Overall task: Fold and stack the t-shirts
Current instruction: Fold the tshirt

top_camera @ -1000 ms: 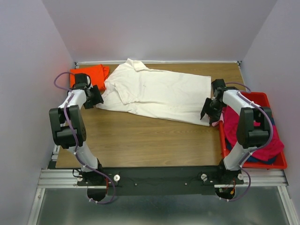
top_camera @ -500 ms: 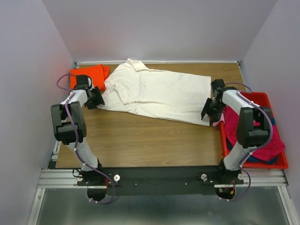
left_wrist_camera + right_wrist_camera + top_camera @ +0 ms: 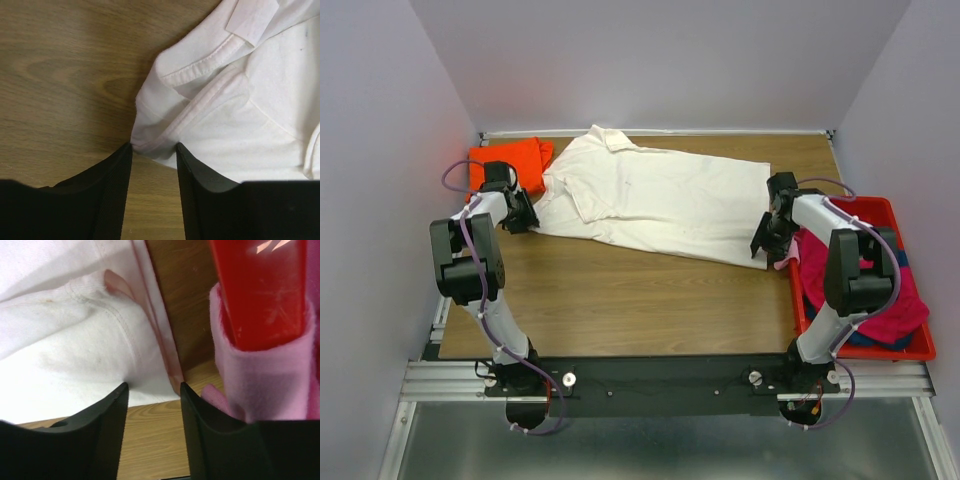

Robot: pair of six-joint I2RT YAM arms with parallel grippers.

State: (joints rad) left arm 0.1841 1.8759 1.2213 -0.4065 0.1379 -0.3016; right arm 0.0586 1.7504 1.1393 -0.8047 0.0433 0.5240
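Note:
The large cream-white t-shirt (image 3: 660, 200) lies spread across the back of the wooden table, collar to the left. The orange t-shirt (image 3: 510, 158) lies folded at the back left corner. My left gripper (image 3: 527, 217) is open at the white shirt's shoulder corner. In the left wrist view the shoulder's edge (image 3: 155, 142) sits between the tips of the gripper (image 3: 153, 150). My right gripper (image 3: 761, 248) is open at the shirt's right hem corner. In the right wrist view the hem (image 3: 150, 370) lies between the tips of the gripper (image 3: 153, 390).
A red plastic bin (image 3: 865, 205) stands at the right edge with a magenta shirt (image 3: 860, 290) and dark blue cloth (image 3: 902, 258) inside. A pale pink shirt (image 3: 260, 380) hangs over the bin's rim (image 3: 260, 290), close to my right gripper. Grey walls surround the table.
My left gripper has edged in towards the white shirt's shoulder corner. My right gripper has shifted only slightly at the hem. The shirts have not moved.

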